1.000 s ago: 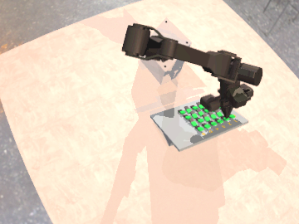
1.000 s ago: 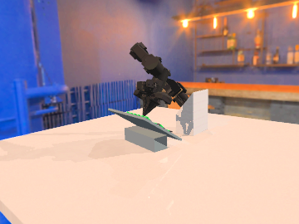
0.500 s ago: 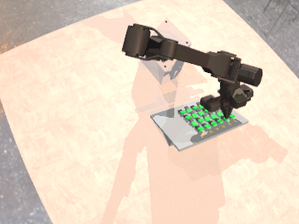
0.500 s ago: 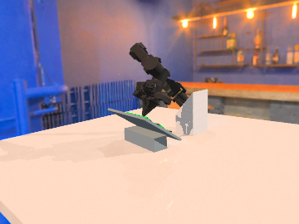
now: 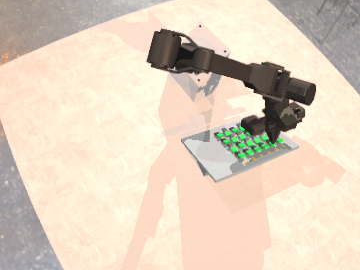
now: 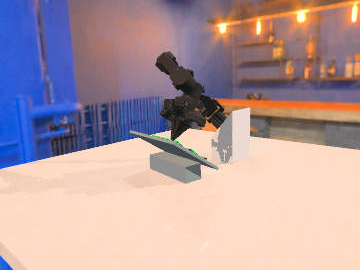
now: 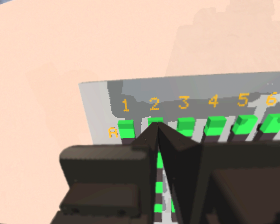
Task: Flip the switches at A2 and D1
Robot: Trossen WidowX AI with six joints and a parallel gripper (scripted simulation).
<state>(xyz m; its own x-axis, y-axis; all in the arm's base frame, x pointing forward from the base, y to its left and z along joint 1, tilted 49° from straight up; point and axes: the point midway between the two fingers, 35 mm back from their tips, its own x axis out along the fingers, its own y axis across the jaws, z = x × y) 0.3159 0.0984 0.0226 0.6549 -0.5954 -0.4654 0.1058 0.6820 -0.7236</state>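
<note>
The grey tilted panel (image 5: 202, 154) (image 6: 155, 143) (image 7: 95, 112) carries rows of green-ended switches. My gripper (image 5: 273, 141) (image 6: 172, 139) (image 7: 156, 126) is shut and empty, with its tips pointing down at the panel's far row. In the wrist view the tips are at switch A2 (image 7: 155, 119), covering its lower part; only a thin strip of its green end shows. Whether the tips touch it is unclear. Switch A1 (image 7: 126, 129) and switch A3 (image 7: 185, 127) show fuller green ends on either side. Switch D1 is hidden behind the gripper in the wrist view.
Switch A4 (image 7: 216, 126), switch A5 (image 7: 245, 125) and switch A6 (image 7: 272, 124) continue the far row to the right. A grey support block (image 6: 167, 167) stands under the panel. A pale upright block (image 6: 241, 134) stands beside the arm behind the panel.
</note>
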